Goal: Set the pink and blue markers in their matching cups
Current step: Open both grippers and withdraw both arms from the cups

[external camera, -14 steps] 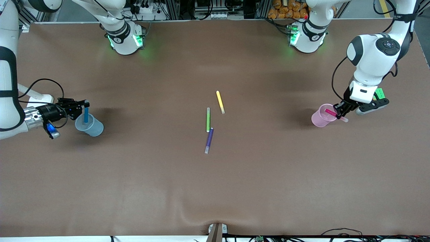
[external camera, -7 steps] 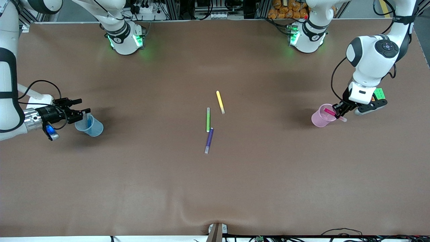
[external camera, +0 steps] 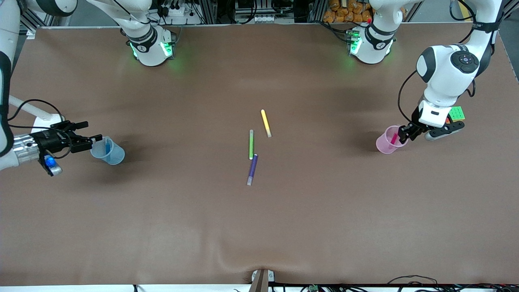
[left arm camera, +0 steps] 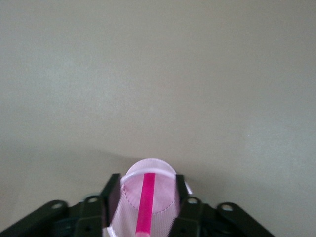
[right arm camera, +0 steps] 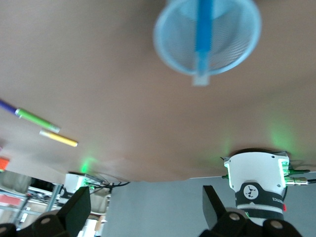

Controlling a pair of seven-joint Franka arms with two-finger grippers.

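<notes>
The pale pink cup stands near the left arm's end of the table with the pink marker leaning inside it. My left gripper is open just above the cup's rim. In the left wrist view the cup and marker show between the spread fingers of that gripper. The pale blue cup stands near the right arm's end and holds the blue marker. My right gripper is open and empty beside it. The right wrist view shows the cup, the marker and the gripper.
Three other markers lie mid-table: yellow, green and purple, the purple nearest the front camera. They also show in the right wrist view, such as the green marker. The brown table cover has a wrinkle near its front edge.
My right gripper let the blue marker drop into the blue cup and drew back from it. My left gripper opened and the pink marker slid into the pink cup.
</notes>
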